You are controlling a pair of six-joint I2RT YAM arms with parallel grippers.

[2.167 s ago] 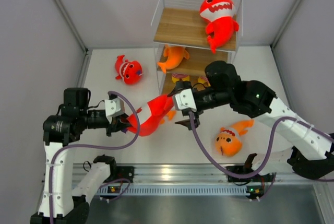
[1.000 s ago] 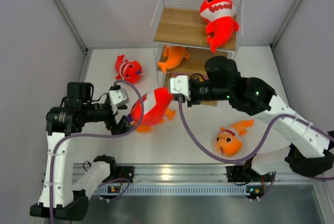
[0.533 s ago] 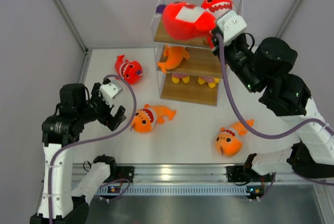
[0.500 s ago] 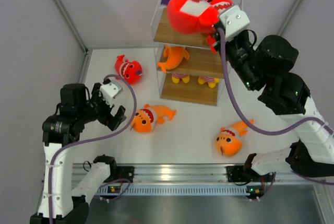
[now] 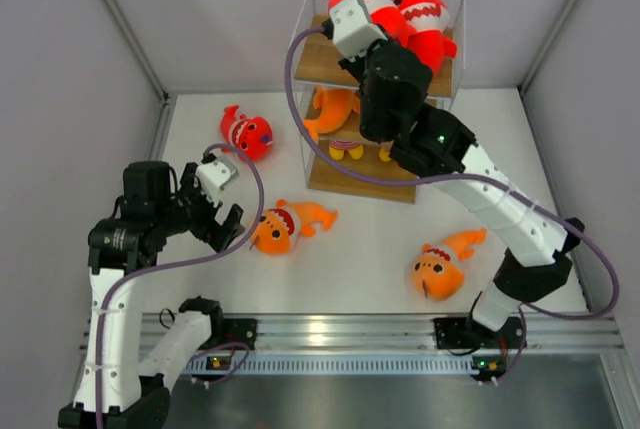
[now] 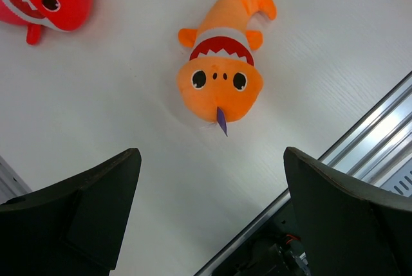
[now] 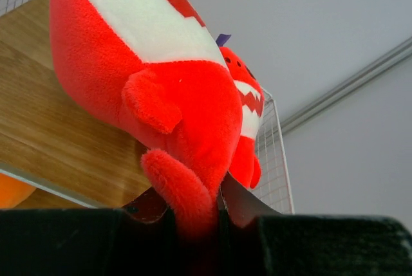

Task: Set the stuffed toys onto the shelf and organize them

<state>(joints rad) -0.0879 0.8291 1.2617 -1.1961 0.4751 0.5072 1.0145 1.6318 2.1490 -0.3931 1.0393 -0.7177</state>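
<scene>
while tight on shark point(image 7: 148, 76), right end effector point(image 7: 190, 215)

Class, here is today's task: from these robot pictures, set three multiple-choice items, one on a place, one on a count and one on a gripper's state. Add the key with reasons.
1. Where does the red shark held by the right gripper rest?
A. on the shelf's top board
B. on the middle board
C. on the bottom board

2. How many fish plushes lie on the table?
A. one
B. two
C. four

3. How is the left gripper?
A. shut on a fish
B. shut on a shark
C. open and empty

Key:
1 A: its body lies on the top board beside a second shark, with its tail pinched between the fingers.
2 B: one orange fish lies below the left gripper, and another orange fish lies near the right arm's base.
3 C: its fingers stand wide apart above the fish, touching nothing.
</scene>
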